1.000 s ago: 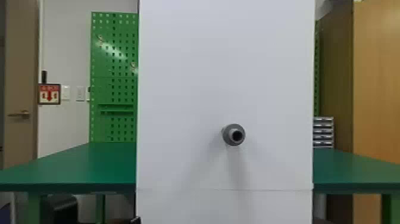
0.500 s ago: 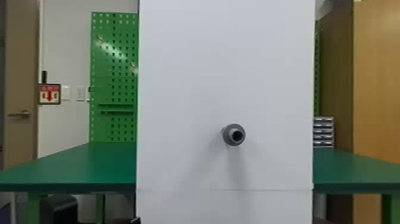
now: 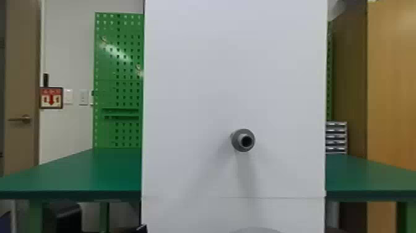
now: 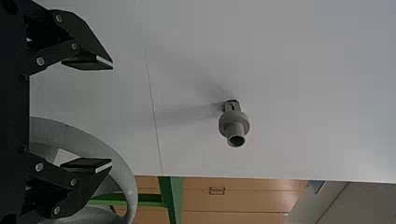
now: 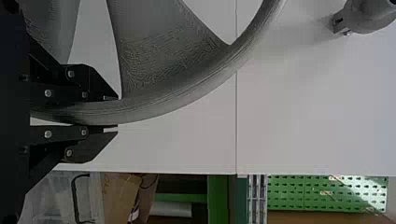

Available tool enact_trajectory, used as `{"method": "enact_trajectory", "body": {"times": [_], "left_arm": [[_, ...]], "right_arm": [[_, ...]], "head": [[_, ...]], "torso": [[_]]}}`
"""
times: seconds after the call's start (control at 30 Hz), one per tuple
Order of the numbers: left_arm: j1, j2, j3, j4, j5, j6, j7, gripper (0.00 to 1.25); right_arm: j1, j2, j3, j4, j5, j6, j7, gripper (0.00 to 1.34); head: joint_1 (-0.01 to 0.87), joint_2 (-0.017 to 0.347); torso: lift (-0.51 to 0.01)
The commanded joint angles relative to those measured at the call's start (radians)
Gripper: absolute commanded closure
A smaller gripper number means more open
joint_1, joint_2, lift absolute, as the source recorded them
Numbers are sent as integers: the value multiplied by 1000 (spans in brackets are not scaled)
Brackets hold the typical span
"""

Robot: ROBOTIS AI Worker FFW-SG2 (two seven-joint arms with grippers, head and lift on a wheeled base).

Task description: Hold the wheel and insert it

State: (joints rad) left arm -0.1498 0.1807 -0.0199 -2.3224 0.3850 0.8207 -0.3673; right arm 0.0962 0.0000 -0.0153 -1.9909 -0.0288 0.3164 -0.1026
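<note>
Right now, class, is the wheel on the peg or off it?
Off: the peg juts bare from the white board, and the right gripper holds the wheel.

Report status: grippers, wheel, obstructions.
Right gripper: jaws closed on wheel rim. Left gripper: jaws open. Wheel below peg, not on it. Nothing seen blocking peg.

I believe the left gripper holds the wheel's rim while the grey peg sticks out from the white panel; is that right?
Not quite: the right wrist view shows the right gripper holding the wheel's rim; the grey peg does stick out.
</note>
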Motion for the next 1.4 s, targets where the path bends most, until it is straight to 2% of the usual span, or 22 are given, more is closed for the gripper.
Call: {"method": "enact_trajectory", "body": {"times": [0.0, 0.27, 0.6, 0.7, 1.07, 1.37], "left_arm": [[-2, 0, -2, 0, 0, 2, 1, 502], [-4, 0, -3, 0, 0, 5, 1, 502], [-2, 0, -2, 0, 0, 5, 1, 502], [0, 0, -2, 0, 0, 5, 1, 502], [-2, 0, -5, 0, 0, 8, 1, 502], [-8, 2, -12, 0, -5, 12, 1, 499]], "right_arm": [[-15, 1, 0, -48, 1, 72, 0, 1093], [-44, 1, -5, -121, 10, 194, 0, 1093], [-121, 1, 11, -223, 18, 380, 1, 1093], [-145, -9, 23, -233, 17, 409, 1, 1093], [-279, -28, 40, -293, 18, 596, 1, 1093], [-420, -54, 41, -342, 21, 788, 1, 1093]], "head": [[0, 8], [0, 8], [0, 8], [0, 8], [0, 8], [0, 8]], "torso": [[-496], [-496], [-496], [-496], [-496], [-496]]}}
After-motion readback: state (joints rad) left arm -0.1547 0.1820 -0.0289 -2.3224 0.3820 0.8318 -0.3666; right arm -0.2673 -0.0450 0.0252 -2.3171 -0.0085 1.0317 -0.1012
